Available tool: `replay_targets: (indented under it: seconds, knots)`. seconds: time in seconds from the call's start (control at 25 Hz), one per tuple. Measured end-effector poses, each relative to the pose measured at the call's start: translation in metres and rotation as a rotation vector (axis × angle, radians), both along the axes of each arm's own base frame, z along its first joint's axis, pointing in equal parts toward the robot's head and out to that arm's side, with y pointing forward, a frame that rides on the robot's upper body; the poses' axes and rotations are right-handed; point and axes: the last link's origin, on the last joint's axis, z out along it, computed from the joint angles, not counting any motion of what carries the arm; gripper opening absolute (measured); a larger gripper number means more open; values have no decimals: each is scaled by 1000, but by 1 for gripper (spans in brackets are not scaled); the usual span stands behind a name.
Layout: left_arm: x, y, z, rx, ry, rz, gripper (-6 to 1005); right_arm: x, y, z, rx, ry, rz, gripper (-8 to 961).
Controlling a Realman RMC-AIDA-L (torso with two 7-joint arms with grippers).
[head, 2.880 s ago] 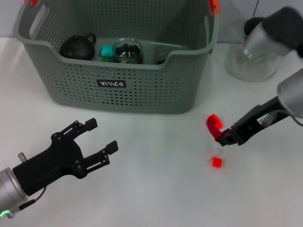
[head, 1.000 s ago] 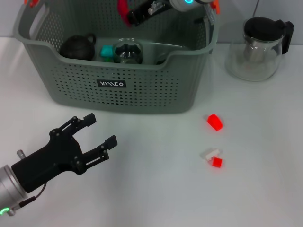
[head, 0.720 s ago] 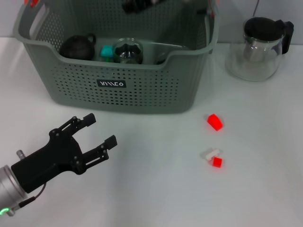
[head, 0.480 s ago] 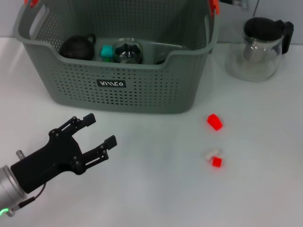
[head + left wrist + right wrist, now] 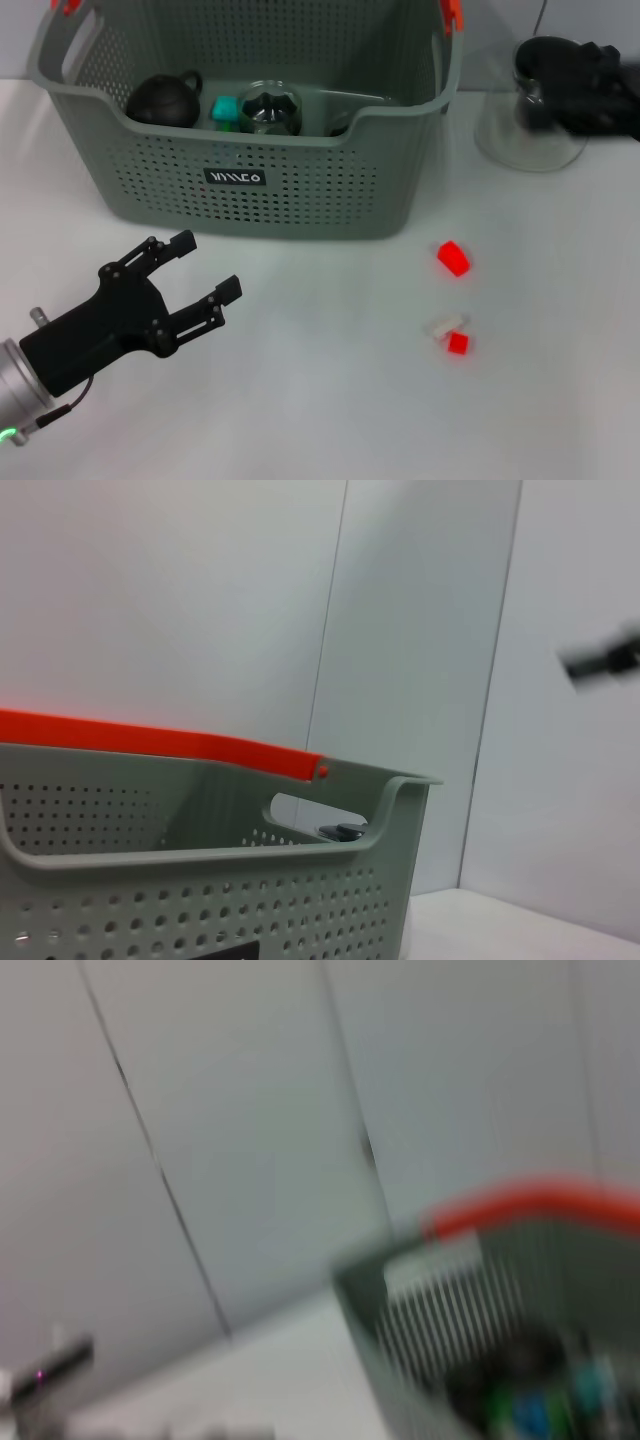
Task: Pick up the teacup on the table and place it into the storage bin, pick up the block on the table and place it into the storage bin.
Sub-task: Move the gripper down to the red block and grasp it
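The storage bin [image 5: 250, 190] stands at the back left of the table, and its perforated wall [image 5: 200, 900] shows at the lower left of the left wrist view. A glass teacup [image 5: 270, 108] lies inside it beside a teal block [image 5: 226, 108]. On the white table lie two red blocks [image 5: 453, 257] [image 5: 458, 343], in front of the bin's right end. My left gripper [image 5: 207, 265] hovers open and empty in front of the bin. My right arm [image 5: 585, 100] is a dark blur at the far right, in front of the glass teapot.
A black teapot [image 5: 165, 98] sits in the bin's left end. A small white piece [image 5: 444, 325] touches the nearer red block. The glass teapot [image 5: 530, 135] stands at the back right. The right wrist view shows the bin [image 5: 520, 1350] blurred.
My right arm swung from above the bin, out past the top edge, and now shows at the right by the glass teapot. The left gripper shifted slightly up and left.
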Motion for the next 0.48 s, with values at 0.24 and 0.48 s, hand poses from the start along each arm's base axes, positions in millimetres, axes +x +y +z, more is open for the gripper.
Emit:
replay_targets:
  seconds: [0.24, 0.48]
  knots:
    - [3, 4, 0, -1, 0, -11, 843, 35, -7, 14, -60, -314, -293, 573]
    - [4, 3, -1, -2, -5, -12, 843, 27, 15, -21, -81, -511, -398, 574]
